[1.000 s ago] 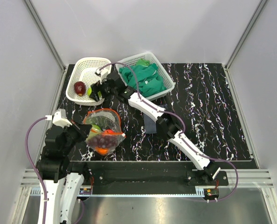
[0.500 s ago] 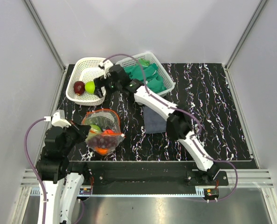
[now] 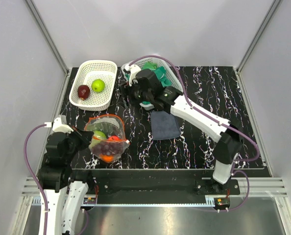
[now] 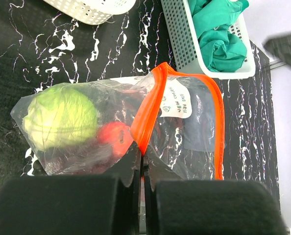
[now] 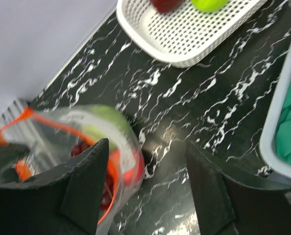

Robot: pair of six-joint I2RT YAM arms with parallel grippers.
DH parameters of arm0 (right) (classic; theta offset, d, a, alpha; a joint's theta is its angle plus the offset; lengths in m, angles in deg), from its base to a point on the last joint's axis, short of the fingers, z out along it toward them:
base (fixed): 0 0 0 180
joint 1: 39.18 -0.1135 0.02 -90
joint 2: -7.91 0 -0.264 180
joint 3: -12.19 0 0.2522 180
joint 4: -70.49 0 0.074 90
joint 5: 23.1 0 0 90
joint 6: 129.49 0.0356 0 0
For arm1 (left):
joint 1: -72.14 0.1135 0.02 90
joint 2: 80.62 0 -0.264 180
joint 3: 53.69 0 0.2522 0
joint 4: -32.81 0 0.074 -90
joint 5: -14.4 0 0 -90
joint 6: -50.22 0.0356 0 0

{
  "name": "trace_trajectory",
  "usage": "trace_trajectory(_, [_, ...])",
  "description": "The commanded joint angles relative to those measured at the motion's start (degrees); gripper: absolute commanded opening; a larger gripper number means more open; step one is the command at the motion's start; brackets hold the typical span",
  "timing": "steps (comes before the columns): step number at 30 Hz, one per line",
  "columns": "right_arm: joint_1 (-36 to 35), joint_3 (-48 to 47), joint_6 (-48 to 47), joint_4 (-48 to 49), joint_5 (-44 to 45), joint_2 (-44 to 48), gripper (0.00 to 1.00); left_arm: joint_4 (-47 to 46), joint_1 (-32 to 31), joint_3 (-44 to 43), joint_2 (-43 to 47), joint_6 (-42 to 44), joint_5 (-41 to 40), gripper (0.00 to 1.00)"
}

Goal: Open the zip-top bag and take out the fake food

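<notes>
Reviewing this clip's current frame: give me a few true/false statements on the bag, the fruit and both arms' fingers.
1. The left fingers are shut on the orange rim of the zip-top bag. True.
2. The right fingers hold the green apple. False: they are open and empty; it lies in the white basket beside the dark red apple.
3. The bag is empty. False: a cabbage and a tomato show inside.
4. Green cloths lie in the second basket. True.

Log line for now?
left gripper shut on zip-top bag | right gripper open, empty | green apple, dark red apple in white basket | cabbage, tomato in bag
</notes>
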Motion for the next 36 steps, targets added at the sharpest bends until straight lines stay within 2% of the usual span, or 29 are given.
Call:
trace_trajectory(1, [-4.24,3.24,-1.69,-0.25,-3.27,6.37,0.65,-2.72,0.02,-2.13,-0.84,0.30,-0.86,0.00])
trace_trajectory(7, [-9.78,2.72,-2.31,-0.42,-7.93,5.07,0.49,-3.34,0.02,-1.87,-0.84,-0.14,-0.77,0.00])
trace_trajectory(11, [-11.63,0.61,-1.43,-0.42,-11.79,1.02,0.43,-3.25,0.02,-2.30,-0.40,-0.05,-0.25,0.00])
trace_trajectory(21, [-11.81,-1.50,-1.25,-2.09,-13.03,-8.73,0.45,-2.46,0.02,-3.10,0.22,-0.05,0.64,0.00])
trace_trajectory(36, [-12.42,2.89,-1.87,-4.64,-13.65,-10.32,0.50,-2.28,0.02,-2.57,0.48,-0.41,1.25,0.00])
